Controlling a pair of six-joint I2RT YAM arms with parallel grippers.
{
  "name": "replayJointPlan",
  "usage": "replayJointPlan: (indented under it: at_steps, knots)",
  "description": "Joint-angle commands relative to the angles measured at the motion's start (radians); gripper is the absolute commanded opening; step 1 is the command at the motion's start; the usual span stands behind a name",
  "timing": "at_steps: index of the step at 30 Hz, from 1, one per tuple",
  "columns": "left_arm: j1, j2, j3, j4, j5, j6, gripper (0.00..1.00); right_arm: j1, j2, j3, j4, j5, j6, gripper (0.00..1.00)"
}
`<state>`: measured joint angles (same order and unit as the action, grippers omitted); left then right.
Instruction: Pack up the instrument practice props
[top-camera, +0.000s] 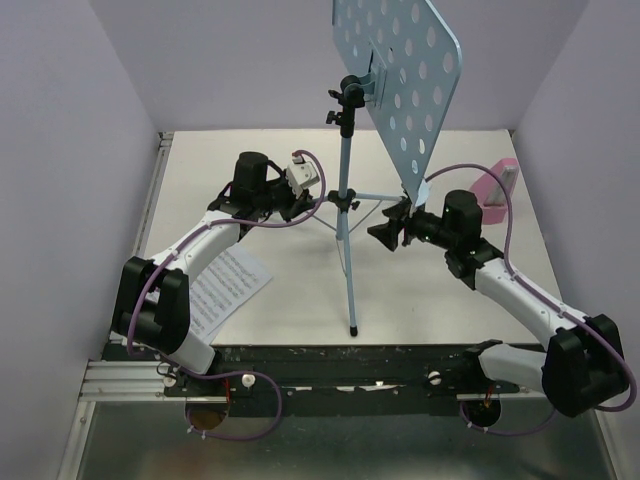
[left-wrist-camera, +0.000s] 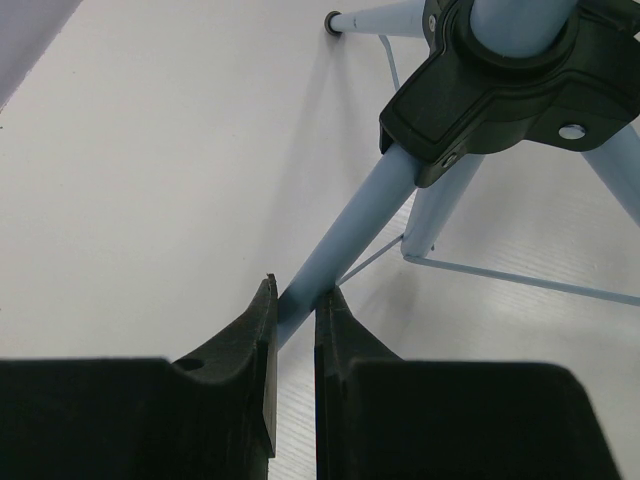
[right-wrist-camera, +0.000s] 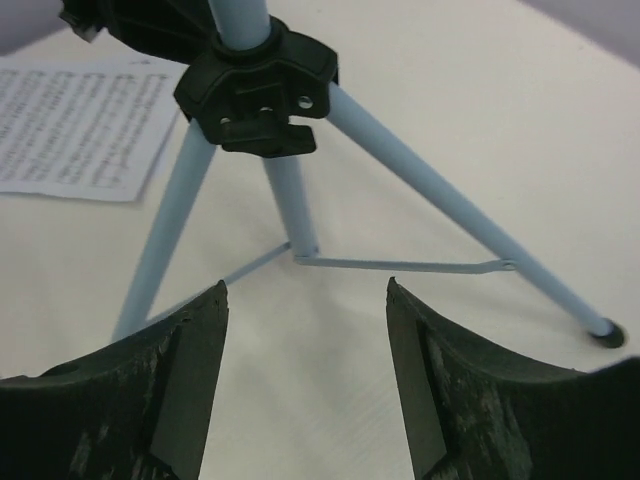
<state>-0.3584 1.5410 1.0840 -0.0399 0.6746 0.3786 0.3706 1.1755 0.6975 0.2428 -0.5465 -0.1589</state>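
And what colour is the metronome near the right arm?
The metronome is pink; it shows best in the top external view.

Stand legs (right-wrist-camera: 440, 190) smooth painted metal; black hub (right-wrist-camera: 255, 85) ahead of the right fingers (right-wrist-camera: 190, 380) satin plastic; those fingers matt, scuffed; printed paper sheets (right-wrist-camera: 70, 120); matt tabletop (left-wrist-camera: 150, 180).

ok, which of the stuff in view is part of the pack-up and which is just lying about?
Job:
- stand
- sheet music
- metronome

Not the job:
- table
- rail at its near edge
Both are fixtures; no other loose item shows.
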Motion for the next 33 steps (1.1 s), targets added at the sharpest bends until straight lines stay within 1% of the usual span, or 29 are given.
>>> replayJointPlan:
  at_steps: [1,3,6,10,12,15,17,25,33]
  knots:
    - [-0.016,0.033,-0.035,-0.155,0.060,-0.070,0.00,-0.002,0.030,0.045,-0.027,-0.136,0.352,0.73]
    - [-0.016,0.034,-0.036,-0.155,0.062,-0.069,0.00,-0.007,0.059,0.088,-0.008,-0.188,0.399,0.74]
    - [-0.014,0.036,-0.039,-0.153,0.063,-0.069,0.00,-0.007,0.110,0.135,0.018,-0.225,0.475,0.73]
    - [-0.014,0.028,-0.041,-0.160,0.062,-0.066,0.00,-0.009,0.148,0.183,0.036,-0.245,0.530,0.69]
    - [-0.016,0.021,-0.045,-0.164,0.063,-0.063,0.00,-0.007,0.164,0.198,0.036,-0.231,0.536,0.67]
    - [-0.014,0.013,-0.055,-0.164,0.063,-0.063,0.00,-0.007,0.177,0.209,0.007,-0.133,0.542,0.63]
    - [-0.016,0.011,-0.061,-0.166,0.065,-0.063,0.00,-0.009,0.187,0.209,0.006,-0.106,0.538,0.61]
    - [-0.014,0.010,-0.065,-0.167,0.069,-0.064,0.00,-0.009,0.216,0.224,0.006,-0.073,0.550,0.58]
    - [-0.017,0.018,-0.059,-0.164,0.075,-0.067,0.00,-0.007,0.242,0.255,0.023,-0.110,0.579,0.59]
